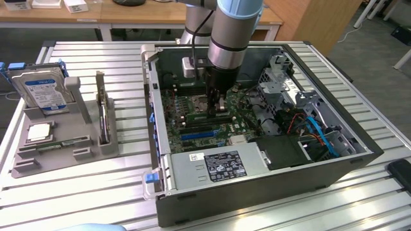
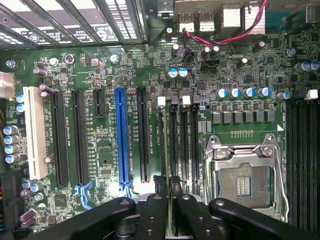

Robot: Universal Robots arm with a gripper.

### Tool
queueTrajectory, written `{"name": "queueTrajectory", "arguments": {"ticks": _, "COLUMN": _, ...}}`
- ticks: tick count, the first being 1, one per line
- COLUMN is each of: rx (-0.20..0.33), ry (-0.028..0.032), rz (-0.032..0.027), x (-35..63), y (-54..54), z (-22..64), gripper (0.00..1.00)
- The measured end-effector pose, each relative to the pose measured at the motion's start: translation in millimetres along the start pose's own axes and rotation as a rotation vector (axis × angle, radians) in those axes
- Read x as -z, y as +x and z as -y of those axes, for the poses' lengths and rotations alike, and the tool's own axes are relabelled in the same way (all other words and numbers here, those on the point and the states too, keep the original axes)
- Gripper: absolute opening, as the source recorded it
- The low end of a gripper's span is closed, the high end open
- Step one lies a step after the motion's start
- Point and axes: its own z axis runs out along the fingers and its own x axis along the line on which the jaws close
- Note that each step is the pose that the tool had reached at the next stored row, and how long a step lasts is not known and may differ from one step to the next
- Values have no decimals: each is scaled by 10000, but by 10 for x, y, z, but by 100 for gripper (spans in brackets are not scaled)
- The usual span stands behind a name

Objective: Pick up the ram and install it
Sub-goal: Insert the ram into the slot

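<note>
My gripper [image 1: 217, 108] reaches down into the open computer case [image 1: 334, 168], low over the green motherboard [image 1: 192, 120]. In the wrist view its black fingers [image 2: 156, 205] are shut on the ram [image 2: 166, 145]. The ram is a thin green stick seen edge-on, running away from the fingers. It lies in line with the first of the narrow black memory slots [image 2: 173, 140], beside a white end clip [image 2: 161, 101]. How deep it sits in the slot I cannot tell. The CPU socket [image 2: 245, 175] is just beside these slots.
On the table at the exterior view's left a grey holder [image 1: 64, 154] carries a blue-labelled hard drive [image 1: 42, 91] and an upright dark expansion card [image 1: 101, 113]. Inside the case are the power supply [image 1: 218, 166], a metal drive cage [image 1: 282, 79] and blue cables [image 1: 318, 132]. Long expansion slots [image 2: 121, 140] lie beside the memory slots.
</note>
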Motion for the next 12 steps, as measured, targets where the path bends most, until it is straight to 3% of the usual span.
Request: {"name": "queueTrajectory", "arguments": {"ticks": 12, "rx": -4, "ry": 0, "rz": -2, "x": -25, "y": 9, "z": 2, "gripper": 13}}
